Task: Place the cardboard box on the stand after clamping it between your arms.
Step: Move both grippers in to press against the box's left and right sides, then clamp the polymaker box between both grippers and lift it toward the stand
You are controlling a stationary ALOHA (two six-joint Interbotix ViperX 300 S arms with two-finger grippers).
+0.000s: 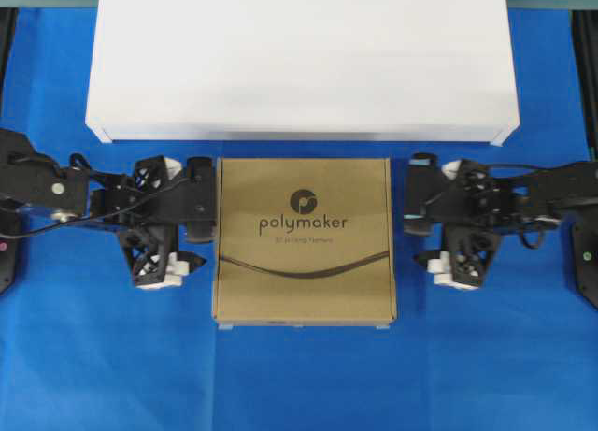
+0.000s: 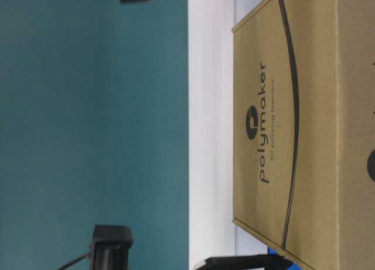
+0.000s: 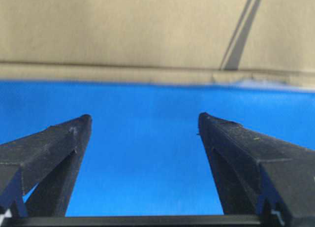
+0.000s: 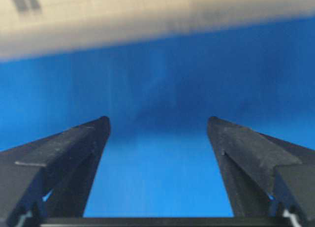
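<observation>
A: Starting at the left, what do you see?

B: The left gripper [image 1: 196, 211] sits on the blue tabletop [image 1: 299, 375], just beside the left edge of the box [image 1: 305, 239]. From above I cannot tell whether it touches the cardboard. Its fingers [image 3: 59, 148] are spread wide with only blue cloth between them; it holds nothing.

A: And the box itself?

B: It lies flat on the tabletop in the middle, between the two arms, logo side up. Its far edge is just in front of the stand [image 1: 299, 66], not on it. The stand is a wide white platform running across the back, much wider than the box.

A: The right side?

B: The right gripper [image 1: 420, 216] is near the box's right edge, with a clear strip of blue showing between them, so it stands apart from the cardboard. Its fingers [image 4: 74, 148] are also spread wide, and nothing is between them.

A: Does the wrist view add anything?

B: The left wrist view shows the box's side wall straight ahead, close. The right wrist view shows it too, but blurred.
</observation>
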